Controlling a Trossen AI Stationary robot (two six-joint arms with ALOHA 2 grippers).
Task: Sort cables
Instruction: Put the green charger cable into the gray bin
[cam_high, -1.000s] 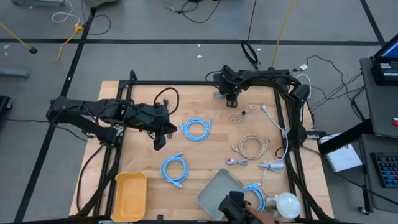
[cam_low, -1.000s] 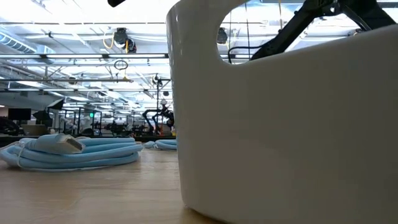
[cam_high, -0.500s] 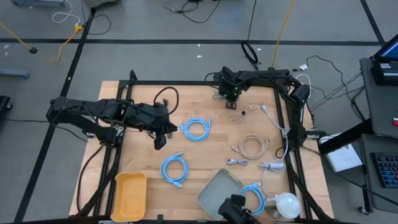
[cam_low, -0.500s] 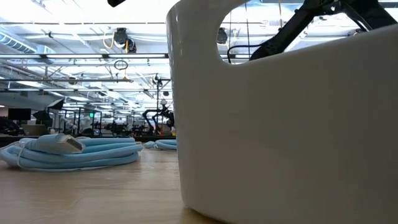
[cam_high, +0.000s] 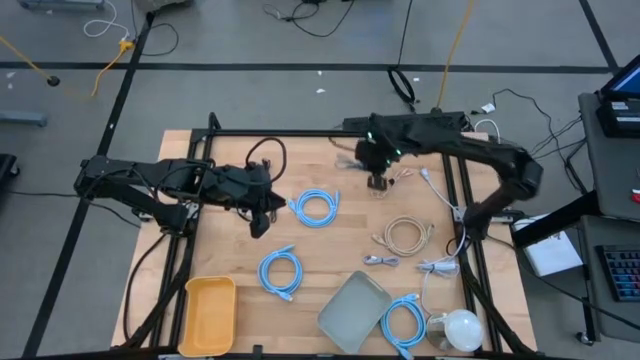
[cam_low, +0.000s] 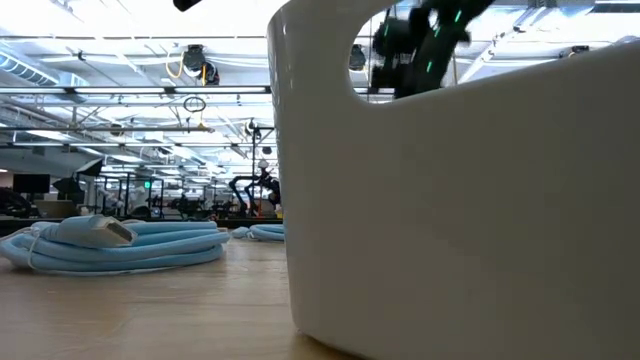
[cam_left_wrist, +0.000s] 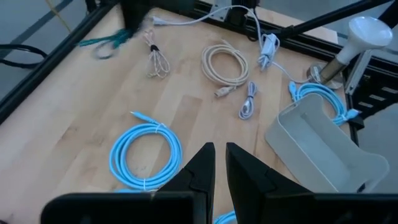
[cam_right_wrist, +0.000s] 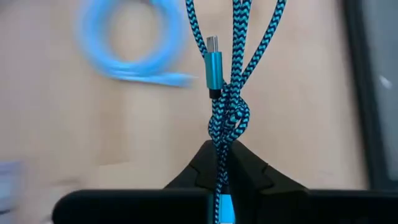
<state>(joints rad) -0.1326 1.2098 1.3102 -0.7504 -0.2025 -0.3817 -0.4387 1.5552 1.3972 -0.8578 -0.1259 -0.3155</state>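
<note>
Far on the left of the table sits a yellow tray (cam_high: 210, 315), with nothing in it that I can see. Above it the left gripper (cam_high: 258, 224) hangs over the wood with its two fingers nearly pressed together and nothing between them.

Just beside that gripper lies a light-blue cable (cam_high: 315, 207) curled in a neat ring. A second blue ring (cam_high: 281, 271) lies nearer the front. A grey tray (cam_high: 355, 311) sits at the front edge, and a third blue ring (cam_high: 402, 320) lies right next to it, by a round white lamp (cam_high: 462, 327).

Toward the right, the right gripper (cam_right_wrist: 219, 163) is pinched tight on a teal cable (cam_right_wrist: 225, 93) at the far side of the table. It is a braided cord tied in a knot, and the fingers grip it just under the knot. The metal plug and the loose loops stick out past the fingers.

Nearby on the wood are a thin pale bundle (cam_high: 388, 184), a beige coil (cam_high: 405, 235) and a small grey bundle (cam_high: 381, 260).

I think these cables are all very light and floppy. They bend and dangle, so the loose ends may swing or catch on things. The braid looks a bit rough, so it should not slip much. The knot or the tied middle seems the best place to hold, because all the strands come up together there. Grabbing one strand could pull a coil open.
</note>
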